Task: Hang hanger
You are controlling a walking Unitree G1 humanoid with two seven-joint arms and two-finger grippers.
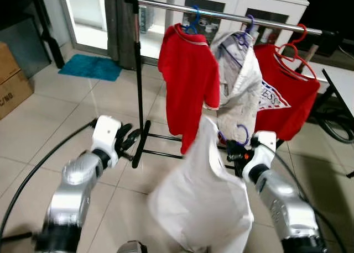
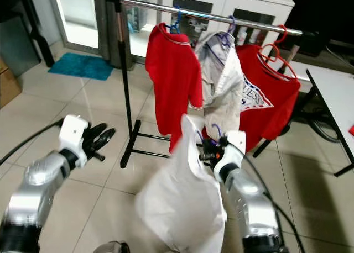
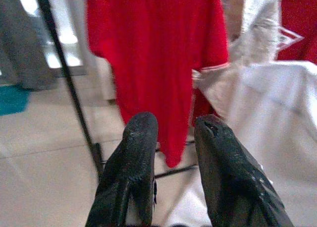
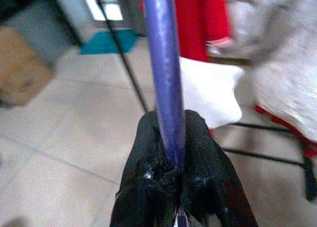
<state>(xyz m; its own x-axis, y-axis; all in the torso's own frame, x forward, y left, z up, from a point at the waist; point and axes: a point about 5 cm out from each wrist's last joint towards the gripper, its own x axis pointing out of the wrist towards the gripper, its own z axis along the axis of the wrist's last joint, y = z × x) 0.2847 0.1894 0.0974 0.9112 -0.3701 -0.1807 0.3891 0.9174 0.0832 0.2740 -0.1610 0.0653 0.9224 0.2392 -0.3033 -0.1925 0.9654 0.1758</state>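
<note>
Purple hanger [image 4: 166, 73] carrying a white shirt [image 1: 202, 203] sits pinched in the right gripper [image 4: 173, 152], hook up, well below the rail [image 1: 221, 14] so it can be lifted on. Free rail shows left of the red shirt [image 1: 188, 82]. Left gripper [image 3: 173, 152] hangs apart, fingers slightly parted, empty.

Two silver metallic arms, rounded segmented shells, glossy. Each wrist ends in a white boxy housing. Left gripper [image 1: 128, 140]: two long black fingers [image 3: 136, 157], matte, grainy rubbery surface, rounded tips. Right gripper [image 4: 171, 160]: same black textured fingers, small orange-red spot at its base. Black cable loops from the left arm, another trails behind the right arm.
</note>
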